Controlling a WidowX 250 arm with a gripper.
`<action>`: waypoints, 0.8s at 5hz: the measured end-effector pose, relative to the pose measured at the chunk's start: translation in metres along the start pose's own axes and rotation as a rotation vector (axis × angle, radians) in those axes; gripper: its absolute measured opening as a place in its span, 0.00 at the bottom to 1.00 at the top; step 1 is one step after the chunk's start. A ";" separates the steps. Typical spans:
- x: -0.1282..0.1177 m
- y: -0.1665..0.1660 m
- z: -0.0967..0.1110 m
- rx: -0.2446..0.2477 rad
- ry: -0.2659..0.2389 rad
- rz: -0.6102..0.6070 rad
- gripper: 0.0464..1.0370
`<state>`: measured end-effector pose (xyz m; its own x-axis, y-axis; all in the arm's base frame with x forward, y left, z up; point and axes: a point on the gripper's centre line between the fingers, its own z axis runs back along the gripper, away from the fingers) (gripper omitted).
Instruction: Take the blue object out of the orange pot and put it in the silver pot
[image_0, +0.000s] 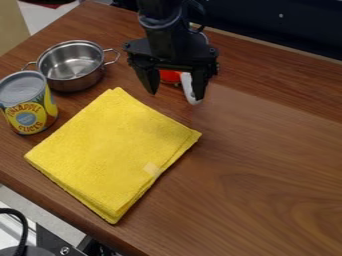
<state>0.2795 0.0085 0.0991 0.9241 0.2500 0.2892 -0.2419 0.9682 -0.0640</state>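
The black gripper (175, 95) has its two fingers wide apart, up near the back of the brown table (267, 175), with some of the orange pot (169, 76) peeking out behind it; I can't tell where the blue thing is. The silver pot (77, 84) sits off to the left, by the can (28, 120) and the yellow cloth (110, 150).

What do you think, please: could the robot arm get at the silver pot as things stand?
Probably yes: the claw hangs open, nothing covers the silver pot, though the tin can stands close in front of it.
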 end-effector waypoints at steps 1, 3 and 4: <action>-0.006 0.001 -0.005 0.005 0.030 -0.008 0.96; 0.030 0.005 0.013 0.008 0.024 -0.254 0.96; 0.057 0.009 0.019 -0.014 0.030 -0.415 0.96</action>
<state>0.3244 0.0309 0.1328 0.9506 -0.1617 0.2649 0.1571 0.9868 0.0387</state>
